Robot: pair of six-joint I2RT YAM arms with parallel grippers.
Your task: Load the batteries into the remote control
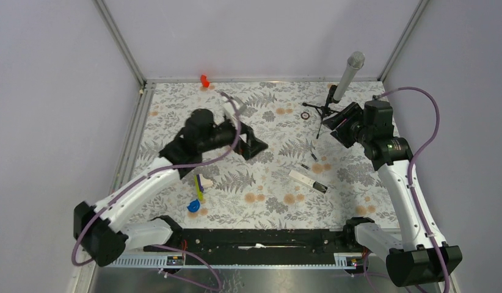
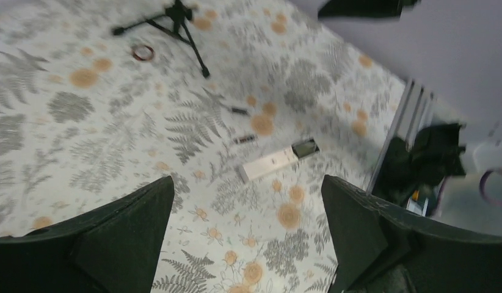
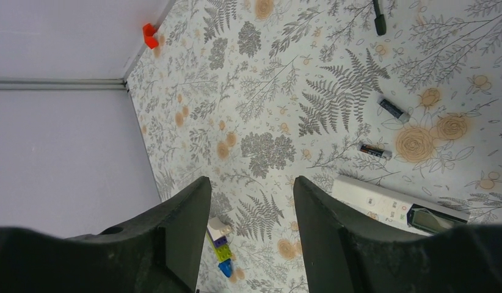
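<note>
Remote control (image 1: 303,179) flat on the floral surface (image 1: 267,201), right of centre. Its long axis runs on a diagonal in the top view, the white end aimed up-left toward the far side and the dark end down-right toward the right arm's base. The batteries (image 3: 375,151) lie loose just beyond it on the far side, near each other but not touching the remote — both flat on the print.

Left claw (image 2: 247,183) hangs above mid-surface, well to the left of the remote, fingers spread wide and nothing between them. Right claw (image 3: 251,180) is up high beside the microphone stand (image 1: 345,79), past the batteries, fingers parted and empty — no grip on anything. Black ring (image 1: 305,115) sits by the stand's legs; toy cluster (image 1: 198,196) sits near the left arm.
</note>
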